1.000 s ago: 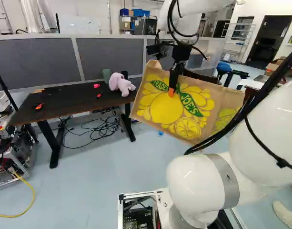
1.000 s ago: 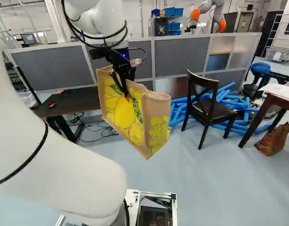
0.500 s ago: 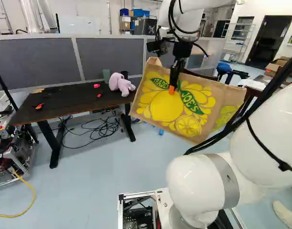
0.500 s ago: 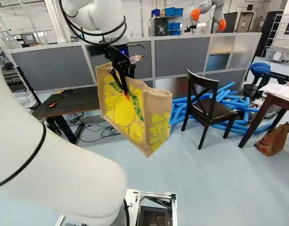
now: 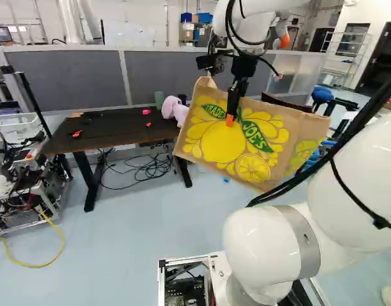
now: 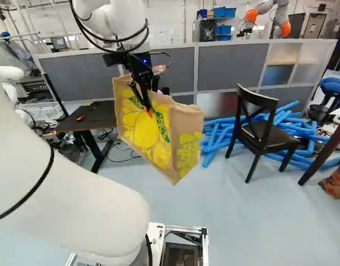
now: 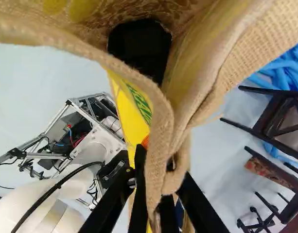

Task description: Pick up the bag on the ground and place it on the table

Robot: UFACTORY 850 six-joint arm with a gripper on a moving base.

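Bag (image 5: pixel 205 143) in mid-air, tilted, and the jaws have its wall pinched between two nearly closed fingers (image 5: pixel 233 99), hanging right of the table (image 5: pixel 122 132) in the left base view!

In my right base view, a tan woven bag with yellow fruit and green lettering (image 6: pixel 143 136) hangs tilted above the pale blue floor (image 6: pixel 242 221) from my black gripper (image 6: pixel 147 110). Left of the bag and beyond it, I see a dark-topped bench with black legs (image 6: pixel 97 119), carrying a small orange item (image 6: pixel 80 117). Grey framed partition panels (image 6: pixel 231 69) run behind the bag. To its right stands a black wooden chair (image 6: pixel 264 137), blue foam tubes (image 6: pixel 217 138) heaped behind. Farthest right of it, a brown-and-red paper bag (image 6: pixel 337 182) sits by a dark reddish wooden table leg (image 6: pixel 324 156).
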